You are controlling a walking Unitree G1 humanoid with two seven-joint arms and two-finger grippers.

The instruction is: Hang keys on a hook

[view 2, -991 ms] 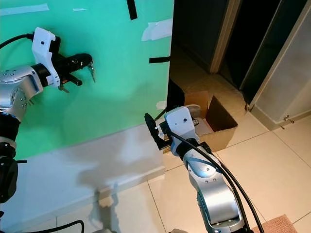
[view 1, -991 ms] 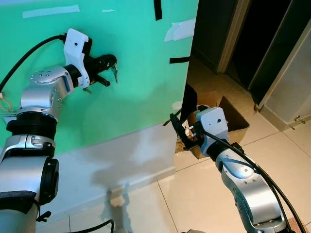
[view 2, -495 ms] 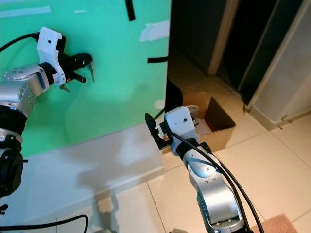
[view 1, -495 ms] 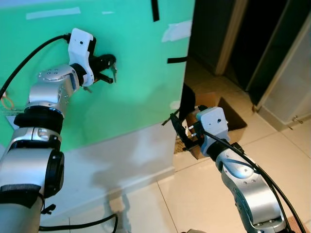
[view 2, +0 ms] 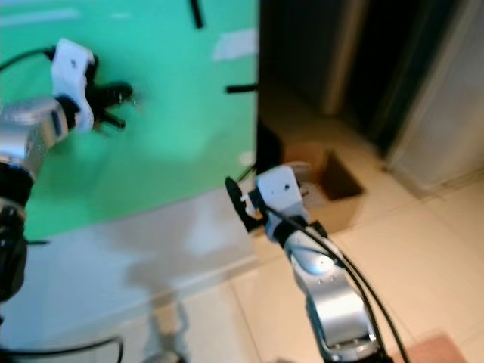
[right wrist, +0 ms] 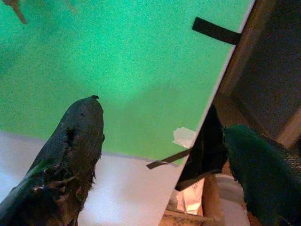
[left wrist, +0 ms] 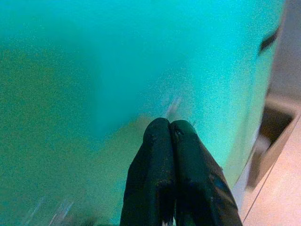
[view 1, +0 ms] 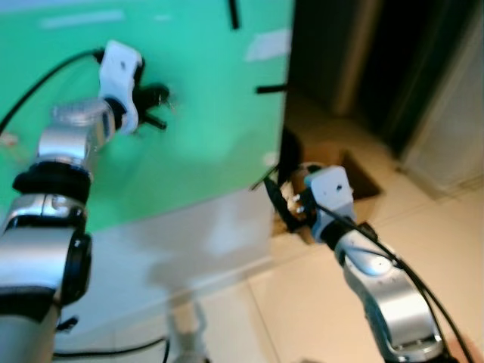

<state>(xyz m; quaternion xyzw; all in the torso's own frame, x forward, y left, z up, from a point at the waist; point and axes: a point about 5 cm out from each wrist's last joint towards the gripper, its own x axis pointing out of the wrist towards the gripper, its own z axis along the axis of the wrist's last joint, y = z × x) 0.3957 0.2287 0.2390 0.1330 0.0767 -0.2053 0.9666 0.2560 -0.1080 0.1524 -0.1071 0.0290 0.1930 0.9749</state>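
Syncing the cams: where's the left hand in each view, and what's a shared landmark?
Left eye: left hand upper left, against the green board.
Right eye: upper left too, nearer the picture's edge.
Left wrist: its two black fingers pressed together at bottom centre, board behind.
Right wrist: I can't pick it out; the right hand is open there.
Landmark: the short black tape strip at the board's right edge.

The green wall [view 1: 212, 113] is standing right before the left gripper [view 1: 155, 106], blocking any reach forward. Bare floor [view 1: 302, 302] is lying open below the right gripper [view 1: 274, 203]; a box [view 1: 340, 170] is sitting just beyond it, beside the dark doorway [view 1: 355, 60].
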